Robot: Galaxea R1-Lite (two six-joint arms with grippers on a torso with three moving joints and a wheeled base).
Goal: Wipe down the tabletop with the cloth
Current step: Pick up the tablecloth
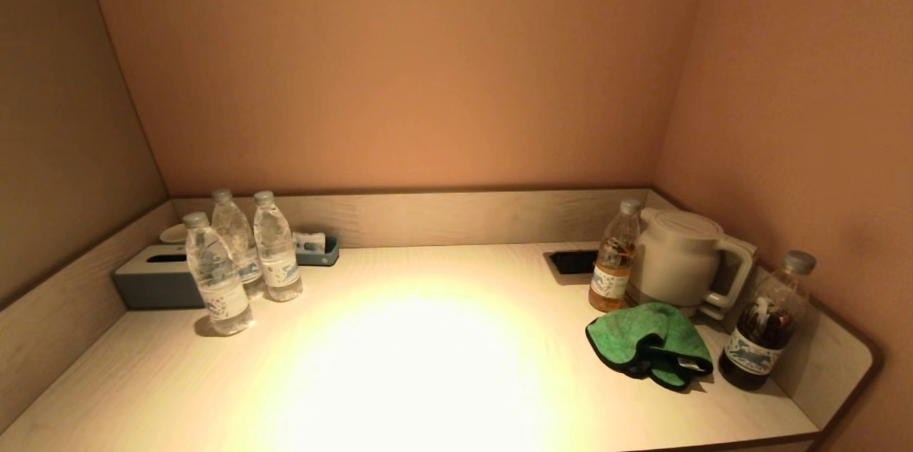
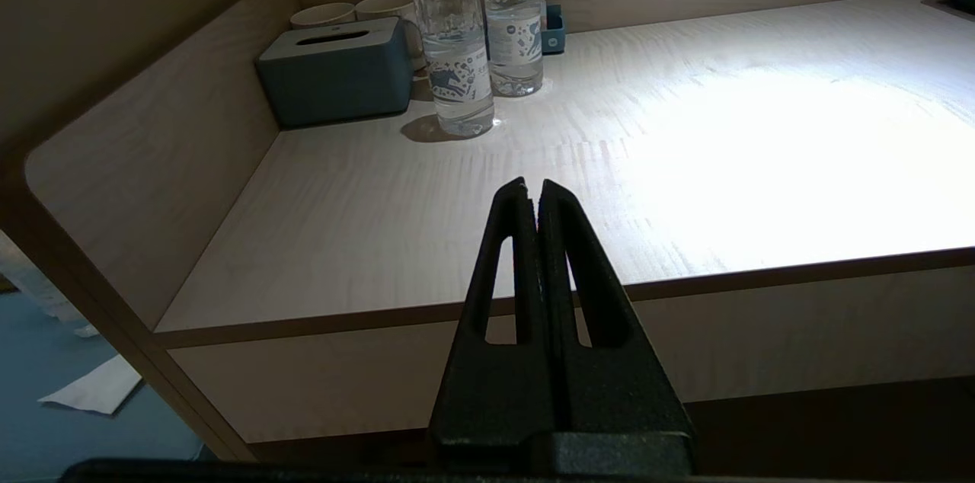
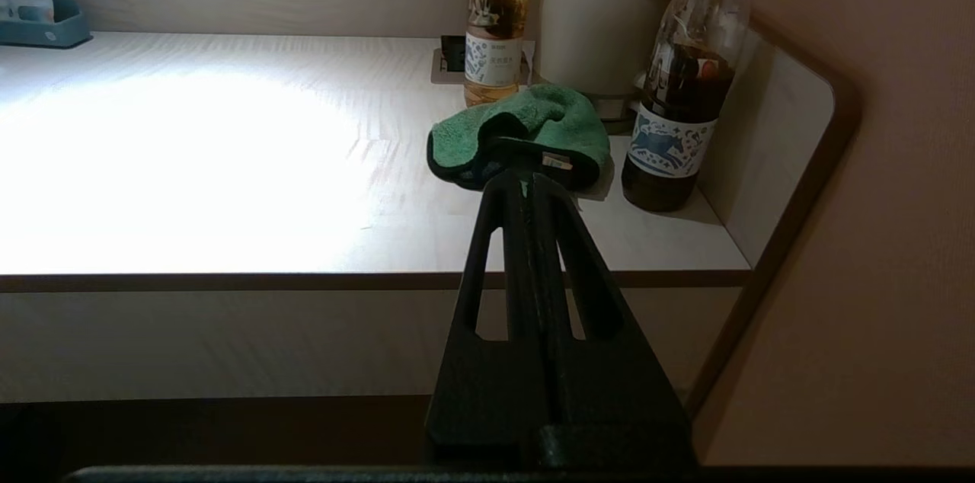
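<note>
Near the front right of the tabletop (image 1: 428, 366): crumpled green cloth (image 1: 648, 342), dark drink bottle (image 1: 767, 321) just beside it toward the side wall. Behind the cloth: amber tea bottle (image 1: 613, 265), white kettle (image 1: 681, 258), recessed socket (image 1: 573, 262). Far left: three water bottles (image 1: 217, 274), grey tissue box (image 1: 158, 277), small blue tray (image 1: 317, 249).

Off the front edge, above tabletop height: right gripper (image 3: 527, 180) pressed together, empty, pointed at the cloth; left gripper (image 2: 533, 190) likewise closed, holding nothing.

Neither arm visible from the head view. Two cups (image 2: 358, 9) behind the tissue box clear only from the left wrist.
</note>
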